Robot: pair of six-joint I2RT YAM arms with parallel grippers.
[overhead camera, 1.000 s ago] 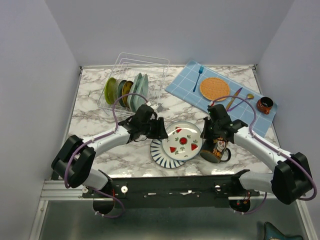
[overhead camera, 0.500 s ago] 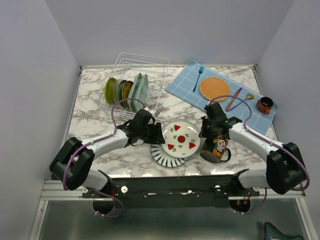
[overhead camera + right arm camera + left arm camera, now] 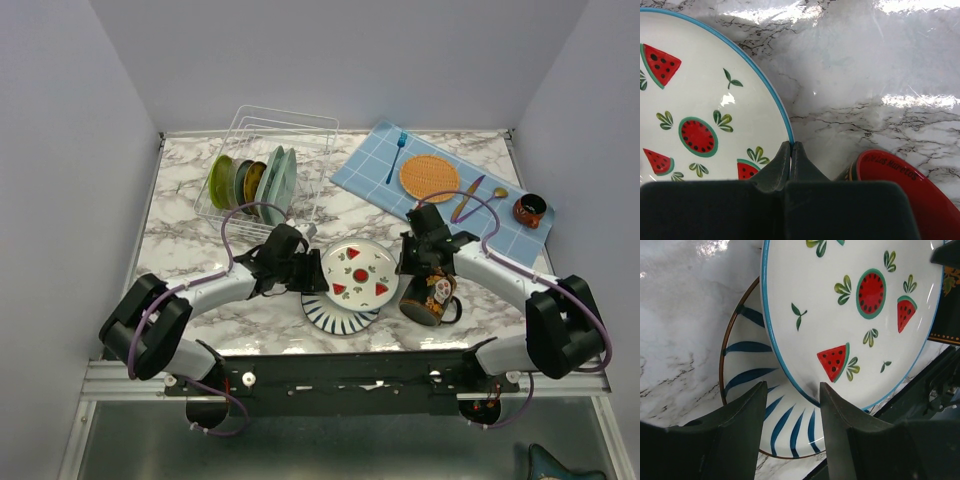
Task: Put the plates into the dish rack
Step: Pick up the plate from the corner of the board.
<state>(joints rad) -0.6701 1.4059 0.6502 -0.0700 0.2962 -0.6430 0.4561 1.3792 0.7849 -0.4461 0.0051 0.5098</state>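
Note:
A white plate with watermelon slices [image 3: 360, 275] hangs tilted above a blue-striped plate [image 3: 335, 315] that lies flat on the marble table. My right gripper [image 3: 405, 264] is shut on the watermelon plate's right rim; the right wrist view shows its fingertips [image 3: 791, 146] pinching the blue edge of that plate [image 3: 700, 100]. My left gripper [image 3: 314, 272] stands open at the plate's left rim. In the left wrist view the left gripper [image 3: 792, 402] straddles the watermelon plate's [image 3: 850, 315] edge over the striped plate [image 3: 747, 365]. The white wire dish rack [image 3: 300, 128] at the back left holds several upright plates [image 3: 252, 180].
A black decorated mug [image 3: 432, 298] with a red inside [image 3: 900, 180] lies on its side just right of the held plate, under my right arm. At the back right a blue mat [image 3: 365, 165] carries an orange woven mat [image 3: 429, 176], a blue fork [image 3: 397, 155], cutlery [image 3: 470, 197] and a small dark cup [image 3: 530, 210].
The right gripper has carried the watermelon plate slightly back and left, still over the striped plate. The left gripper has closed in on the plate's left rim, still open.

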